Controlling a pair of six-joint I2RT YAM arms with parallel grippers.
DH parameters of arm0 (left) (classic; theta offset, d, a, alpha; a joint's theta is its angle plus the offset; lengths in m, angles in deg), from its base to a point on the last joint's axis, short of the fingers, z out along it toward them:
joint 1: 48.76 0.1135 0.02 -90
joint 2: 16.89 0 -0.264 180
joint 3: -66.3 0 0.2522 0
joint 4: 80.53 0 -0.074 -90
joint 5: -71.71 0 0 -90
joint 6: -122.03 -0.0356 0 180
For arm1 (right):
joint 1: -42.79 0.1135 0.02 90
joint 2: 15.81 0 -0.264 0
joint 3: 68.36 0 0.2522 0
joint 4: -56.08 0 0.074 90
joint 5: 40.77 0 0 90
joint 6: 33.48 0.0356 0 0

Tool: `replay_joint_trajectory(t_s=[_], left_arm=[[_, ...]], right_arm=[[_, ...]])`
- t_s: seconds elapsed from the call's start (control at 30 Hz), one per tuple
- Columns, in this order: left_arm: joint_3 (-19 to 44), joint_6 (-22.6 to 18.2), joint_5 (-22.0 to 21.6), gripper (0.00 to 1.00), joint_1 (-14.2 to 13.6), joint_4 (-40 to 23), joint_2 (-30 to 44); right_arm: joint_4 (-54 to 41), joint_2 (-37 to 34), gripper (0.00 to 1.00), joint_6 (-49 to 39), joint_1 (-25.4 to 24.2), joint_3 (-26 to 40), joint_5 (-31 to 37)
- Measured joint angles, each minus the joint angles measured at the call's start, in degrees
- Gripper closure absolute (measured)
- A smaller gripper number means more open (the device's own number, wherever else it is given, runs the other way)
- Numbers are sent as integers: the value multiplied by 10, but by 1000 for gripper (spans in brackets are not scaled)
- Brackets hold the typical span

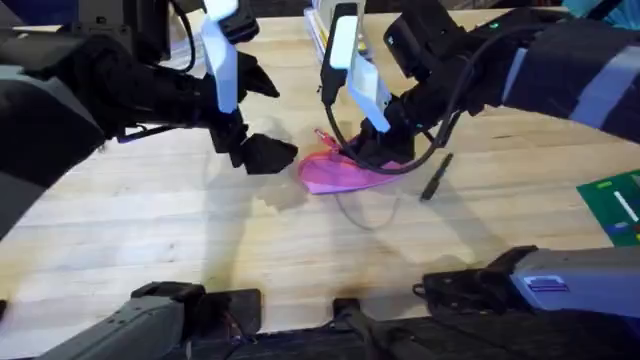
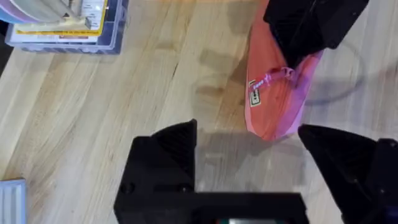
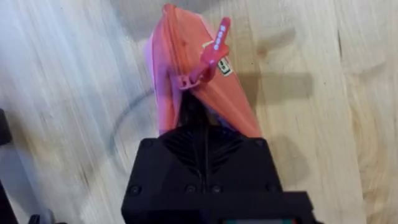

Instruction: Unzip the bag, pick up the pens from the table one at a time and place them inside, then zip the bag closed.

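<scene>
The pink bag (image 1: 335, 175) lies on the table (image 1: 200, 240) near its middle. My right gripper (image 1: 378, 148) sits on the bag's right end, fingers pressed together and shut inside the bag's open mouth. The pink pull (image 3: 214, 50) sticks out beyond the fingers, over the end of the zipper. My left gripper (image 1: 262, 152) hovers just left of the bag, open with nothing in it; in the left wrist view its fingers (image 2: 168, 149) stand apart short of the bag (image 2: 273, 106). A black pen (image 1: 437, 177) lies on the wood right of the bag.
A clear plastic box (image 2: 68, 25) with papers stands at the back of the table. A green board (image 1: 615, 205) lies at the right edge. A thin dark cable loops above the bag from the right arm. Bare wood stretches across the front.
</scene>
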Motion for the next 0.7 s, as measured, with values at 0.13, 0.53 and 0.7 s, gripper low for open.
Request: replay_joint_trajectory(t_s=[0.13,0.53,0.7], left_arm=[[0,0,0,7,0,0,0],[0,0,0,7,0,0,0],[0,0,0,7,0,0,0]], right_arm=[[0,-3,969,-12,0,0,-2],[0,-16,6,-25,0,0,-6],[1,-16,4,-25,0,0,-6]])
